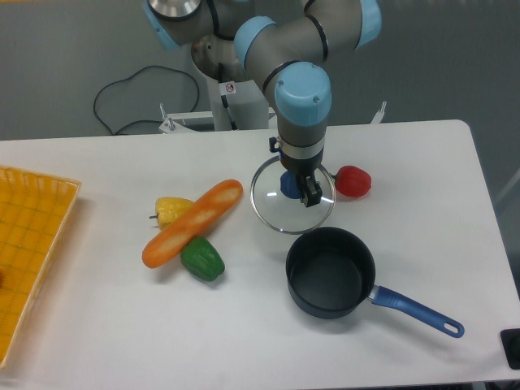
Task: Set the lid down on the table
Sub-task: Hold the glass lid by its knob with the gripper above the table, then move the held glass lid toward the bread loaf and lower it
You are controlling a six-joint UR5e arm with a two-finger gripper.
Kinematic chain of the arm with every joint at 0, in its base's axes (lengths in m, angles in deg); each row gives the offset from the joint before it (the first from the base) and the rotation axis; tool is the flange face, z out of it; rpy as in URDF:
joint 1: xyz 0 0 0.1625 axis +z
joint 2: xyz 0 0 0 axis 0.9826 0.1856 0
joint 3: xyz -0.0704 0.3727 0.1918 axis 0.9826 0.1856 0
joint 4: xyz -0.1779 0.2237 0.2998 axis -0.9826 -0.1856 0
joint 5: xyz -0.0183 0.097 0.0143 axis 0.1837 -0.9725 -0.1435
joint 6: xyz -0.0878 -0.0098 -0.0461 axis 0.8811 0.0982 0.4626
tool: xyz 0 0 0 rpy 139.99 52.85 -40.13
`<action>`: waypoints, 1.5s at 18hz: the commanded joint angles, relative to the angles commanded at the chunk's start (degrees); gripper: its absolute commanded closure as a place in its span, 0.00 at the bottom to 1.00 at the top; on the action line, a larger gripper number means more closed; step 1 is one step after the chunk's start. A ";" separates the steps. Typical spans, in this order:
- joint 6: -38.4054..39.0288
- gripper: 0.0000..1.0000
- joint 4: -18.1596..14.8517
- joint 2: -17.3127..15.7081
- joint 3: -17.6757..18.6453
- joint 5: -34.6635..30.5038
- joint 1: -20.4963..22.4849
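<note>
A: Far left edge?

B: Yellow mesh tray (32, 244), partly out of frame, resting on the white table (97, 325).

A: Moving right?

B: A cluster of toy food. Yellow pepper (169, 210) at the back, a long orange baguette (193, 223) lying diagonally over it, and a green pepper (202, 259) touching the baguette's lower side.

A: Centre?

B: The arm comes down from the top of the frame, wrist pointing at the tabletop. Under it the lid (272, 203) — clear glass, thin metal rim, blue knob in the middle. It looks level, just behind the saucepan's rim and right of the baguette's tip. I cannot tell whether it touches the table or hangs above it.

A: Gripper?

B: The gripper (295, 185) sits straight over the blue knob, fingers pinched on it. Dark fingertips show on the near side of the knob.

A: Further right?

B: Red pepper (353, 181) just beside the lid's right rim, on the table. In front of the lid, a dark saucepan (329, 272), uncovered, its blue handle running off toward the lower right.

A: Anything at the far right?

B: A small dark object (512, 348) at the frame's lower right edge — cut off, can't identify it.
</note>
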 joint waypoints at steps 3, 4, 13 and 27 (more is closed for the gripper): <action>0.17 0.53 0.09 -0.26 0.53 0.00 0.00; 0.35 0.53 0.09 -0.26 0.53 0.00 -0.09; 0.35 0.53 -0.18 -1.05 1.14 -0.09 -0.26; 2.64 0.53 0.26 -1.05 5.01 -0.79 -3.69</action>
